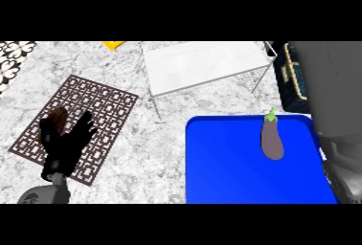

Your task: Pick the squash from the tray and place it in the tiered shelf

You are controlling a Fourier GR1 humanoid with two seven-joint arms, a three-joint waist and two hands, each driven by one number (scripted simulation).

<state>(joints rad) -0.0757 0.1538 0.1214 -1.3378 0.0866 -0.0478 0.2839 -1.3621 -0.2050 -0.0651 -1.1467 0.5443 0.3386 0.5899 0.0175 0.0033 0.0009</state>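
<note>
Head view: at seven o'clock the left hand [67, 143] rests, fingers spread upward, over a brown patterned mat [106, 103]; at five o'clock a blue tray [233, 177] meets the lower edge; a dark purple eggplant [272, 141] with a green stem lies near its far rim, stem toward twelve; bare counter [170, 158] separates mat and tray; at twelve o'clock stands the white shelf [205, 62], near the tray; a grey forearm [339, 95] fills the three o'clock edge, hand unseen.

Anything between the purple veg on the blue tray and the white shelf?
Nothing visible. The purple vegetable lies near the far edge of the blue tray; only bare counter separates it from the white shelf beyond. The left hand rests off on the patterned mat.
</note>
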